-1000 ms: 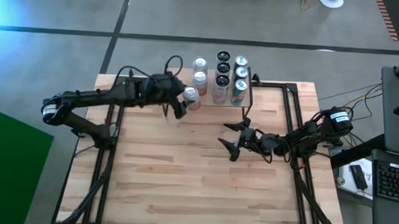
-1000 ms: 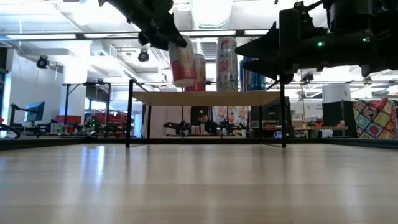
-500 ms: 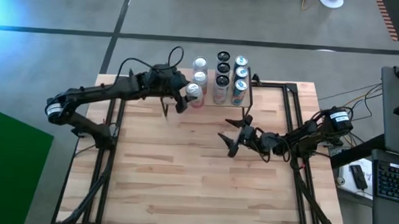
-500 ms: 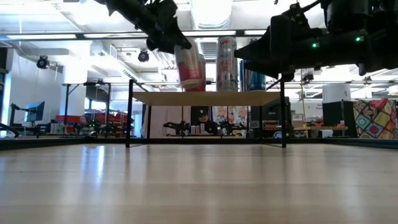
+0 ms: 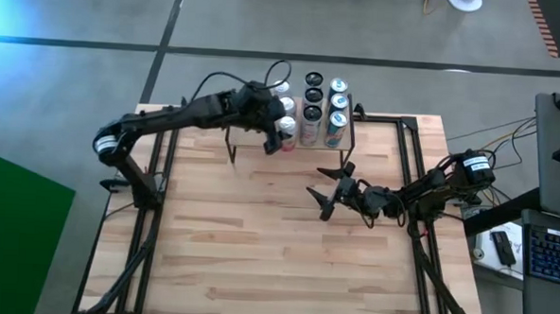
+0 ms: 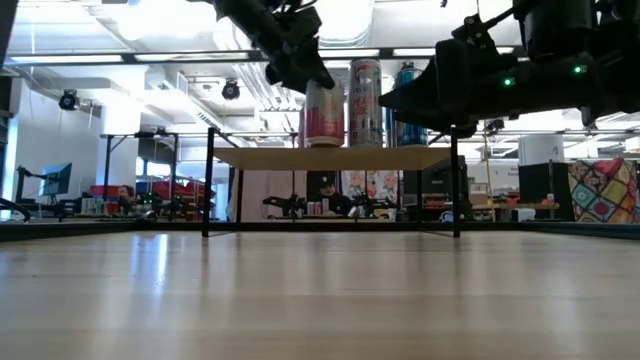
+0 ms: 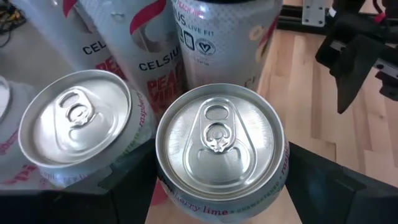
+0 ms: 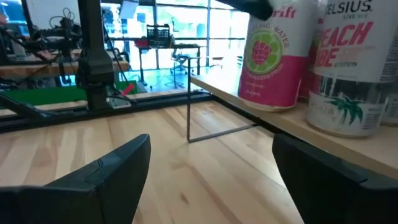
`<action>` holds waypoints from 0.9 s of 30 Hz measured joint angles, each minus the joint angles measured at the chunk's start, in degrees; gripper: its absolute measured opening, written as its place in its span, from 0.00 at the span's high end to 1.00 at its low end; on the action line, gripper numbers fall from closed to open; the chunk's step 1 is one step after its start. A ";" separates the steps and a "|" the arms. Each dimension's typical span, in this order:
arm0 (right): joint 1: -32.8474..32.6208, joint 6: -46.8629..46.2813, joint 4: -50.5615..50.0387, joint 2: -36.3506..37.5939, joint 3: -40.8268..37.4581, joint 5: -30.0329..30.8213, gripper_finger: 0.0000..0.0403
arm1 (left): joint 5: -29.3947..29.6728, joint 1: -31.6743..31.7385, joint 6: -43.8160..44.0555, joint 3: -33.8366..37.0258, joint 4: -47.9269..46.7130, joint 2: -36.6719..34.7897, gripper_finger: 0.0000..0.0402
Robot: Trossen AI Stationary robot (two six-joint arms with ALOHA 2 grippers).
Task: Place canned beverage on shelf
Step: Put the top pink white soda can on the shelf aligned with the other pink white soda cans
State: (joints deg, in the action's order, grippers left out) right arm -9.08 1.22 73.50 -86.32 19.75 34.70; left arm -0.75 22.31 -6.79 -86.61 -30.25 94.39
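Right gripper (image 5: pixel 322 191): on the near side of the shelf (image 5: pixel 342 141), well apart from it, above the bare tabletop (image 5: pixel 257 251); fingers (image 8: pixel 106 171) spread wide with nothing between them; pointed left across the table.

Tabletop: slatted light wood; carries the shelf at its far edge; black frame rails run along both of its sides.

Shelf: low riser with a light wood plank top on thin black legs (image 6: pixel 208 180); the low view shows the plank level and open space beneath it.

Left gripper (image 5: pixel 273 136): near the middle of the shelf's length, directly above the plank; clamped on the pink-and-white can (image 6: pixel 323 112), one dark finger (image 7: pixel 339 186) on either side of its body.

Pink-and-white can: upright, silver lid and pull tab showing in the left wrist view (image 7: pixel 219 134); in the low view its base sits at the plank's top surface; whether it actually bears on the wood cannot be told.

Neighbouring cans: one silver-topped can (image 7: pixel 78 121) stands just beside the held can; a tall pink-and-white can (image 6: pixel 365 100) is next along the shelf toward its right end; blue-and-white cans (image 5: pixel 337 107) stand in a row at the right end; dark-topped cans (image 5: pixel 313 94) in the middle row; all upright.

Beyond the shelf: grey floor (image 5: pixel 97 16) past the table's far edge; the low view shows a room with benches and equipment behind.
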 joint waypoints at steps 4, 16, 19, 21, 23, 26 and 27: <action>0.00 -0.09 -0.05 0.00 -0.76 0.02 0.19 | 0.33 0.02 0.14 -4.69 -4.52 2.35 0.28; 0.00 -2.12 0.08 0.00 -2.89 1.73 0.19 | 3.38 0.11 -0.66 -5.48 -7.73 1.33 0.28; 0.00 -2.27 0.54 0.06 -3.07 1.72 0.19 | 3.45 0.11 -0.66 -5.31 -7.19 1.55 0.28; 0.00 -2.72 0.51 0.07 -3.07 1.70 0.19 | 3.64 0.13 -0.68 -4.92 -6.56 1.55 0.28; 0.00 -2.73 0.52 0.07 -3.09 1.70 0.19 | 3.68 0.16 -0.68 -4.68 -6.43 1.55 0.28; 0.00 -2.69 0.50 0.07 -3.19 1.70 0.19 | 3.75 0.20 -0.68 -4.52 -6.21 1.55 0.28; 0.00 -2.69 0.50 0.07 -3.23 1.70 0.19 | 3.82 0.20 -0.68 -4.52 -6.24 1.55 0.28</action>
State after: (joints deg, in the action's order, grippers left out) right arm -9.08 -1.48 74.00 -86.26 16.52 36.40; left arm 3.07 22.50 -7.46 -91.13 -36.49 95.94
